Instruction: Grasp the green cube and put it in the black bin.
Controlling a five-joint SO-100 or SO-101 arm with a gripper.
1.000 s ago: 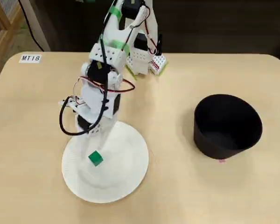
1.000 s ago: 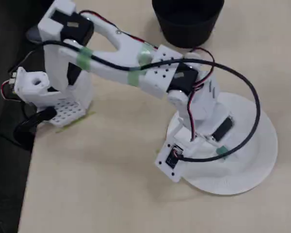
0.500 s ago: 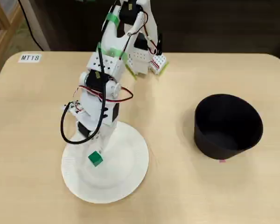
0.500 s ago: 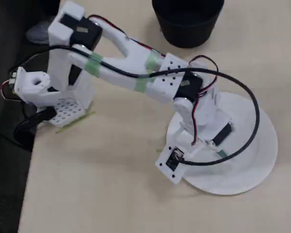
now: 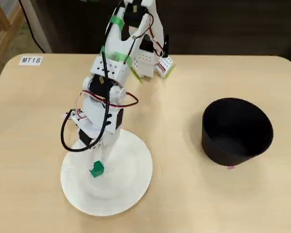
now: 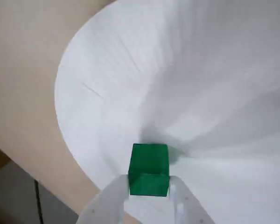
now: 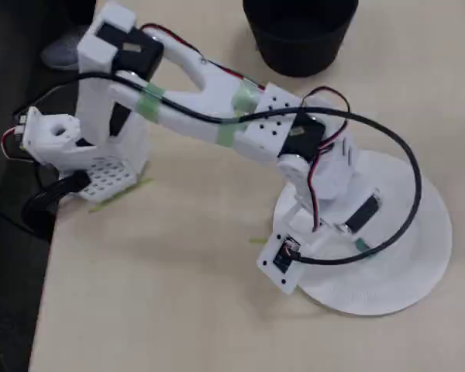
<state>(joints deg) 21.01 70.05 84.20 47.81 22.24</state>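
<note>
A small green cube (image 5: 97,169) lies on a white paper plate (image 5: 131,182) at the front left of the table in a fixed view. My gripper (image 5: 98,164) reaches down onto the plate over the cube. In the wrist view the cube (image 6: 149,168) sits between my two white fingers (image 6: 113,198), which press against its sides; the gripper (image 6: 149,181) is shut on it, and the cube still rests on the plate (image 6: 200,70). In a fixed view only a sliver of the cube (image 7: 362,246) shows under the gripper (image 7: 358,234). The black bin (image 5: 223,150) stands empty to the right.
The arm's white base (image 5: 150,63) is clamped at the table's far edge. The black bin also shows at the top of a fixed view (image 7: 298,35). A label (image 5: 30,60) lies at the far left corner. Bare tan tabletop (image 5: 179,126) lies between plate and bin.
</note>
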